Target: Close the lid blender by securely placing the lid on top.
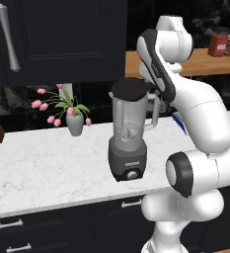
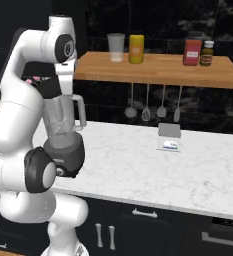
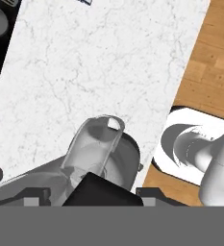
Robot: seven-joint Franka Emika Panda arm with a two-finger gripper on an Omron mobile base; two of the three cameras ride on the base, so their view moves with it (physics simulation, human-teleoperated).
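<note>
White marble table runs beneath dark cabinets, and a wooden shelf hangs on the wall behind it. On the table stands the tall translucent grey blender, its jar with a side handle set on a dark grey base with a round front knob. The flat round black lid is held just above the jar's rim, not yet seated. The fingers hang at the lid's edge, on the handle side of the jar, and the lid is held between them. Beyond the blender from the fingers, a grey vase of pink tulips stands on the table.
</note>
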